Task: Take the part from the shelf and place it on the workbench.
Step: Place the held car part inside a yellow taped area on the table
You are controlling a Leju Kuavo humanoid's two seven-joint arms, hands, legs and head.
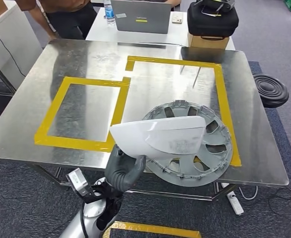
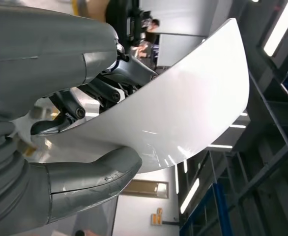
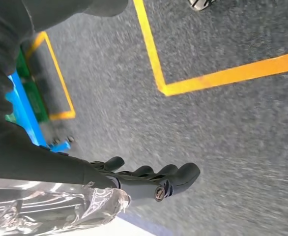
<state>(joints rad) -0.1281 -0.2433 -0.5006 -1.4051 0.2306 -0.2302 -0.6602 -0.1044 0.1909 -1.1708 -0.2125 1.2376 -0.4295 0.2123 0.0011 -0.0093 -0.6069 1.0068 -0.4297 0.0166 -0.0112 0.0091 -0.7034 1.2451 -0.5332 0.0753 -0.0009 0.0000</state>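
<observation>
My left hand (image 1: 123, 168) grips one end of a long white curved plastic part (image 1: 163, 136) and holds it level above the front edge of the steel workbench (image 1: 88, 52). The part hangs over a grey wheel cover (image 1: 207, 148) lying on the bench. In the left wrist view the white part (image 2: 179, 113) sits between the thick grey thumb (image 2: 94, 179) and the darker fingers (image 2: 109, 83). My right hand (image 3: 154, 179) hangs beside me over grey carpet, its fingers fairly straight and holding nothing.
Two yellow tape rectangles (image 1: 80, 144) mark the bench top. Behind the bench stand a laptop (image 1: 141, 16), a water bottle (image 1: 109, 12), a black bag (image 1: 212, 20) and a person (image 1: 57, 15). A black stool (image 1: 270, 89) sits at the right.
</observation>
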